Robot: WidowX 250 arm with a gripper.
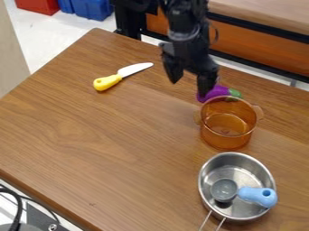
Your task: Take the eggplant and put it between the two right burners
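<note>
The gripper hangs over the back part of the table with its two fingers spread apart and nothing between them. Just behind the amber pot lies the purple eggplant, its green stem end pointing right. The gripper's right finger overlaps the eggplant's left end in the camera view; whether they touch I cannot tell. Part of the eggplant is hidden by that finger and by the pot rim. I see no burners, only a wooden table.
A transparent amber pot stands right in front of the eggplant. Nearer the front right is a metal pan holding a grey scoop with a blue handle. A knife with a yellow handle lies left of the gripper.
</note>
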